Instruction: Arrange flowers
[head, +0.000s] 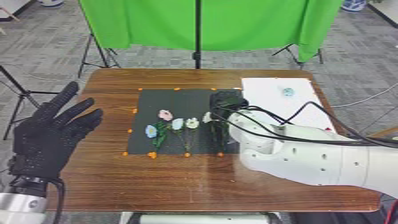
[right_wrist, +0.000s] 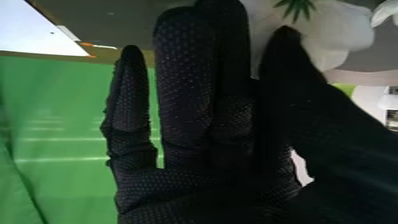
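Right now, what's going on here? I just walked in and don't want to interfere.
A robot is arranging flowers. Its right robot hand is at the dark mat among them, a white flower beside its thumb; I can't tell whether it grips one. The left robot hand is open off to the side. A pale blue flower is on the white sheet.

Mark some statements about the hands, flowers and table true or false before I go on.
The left hand is at the left side of the table. True.
It is clenched into a fist. False: its fingers are straight and spread.
The right hand is over the black mat. True.
Every flower on the mat is white. False: a pink flower lies there too.
The white sheet lies right of the mat. True.
A red curtain hangs beyond the table. False: a green curtain hangs there.
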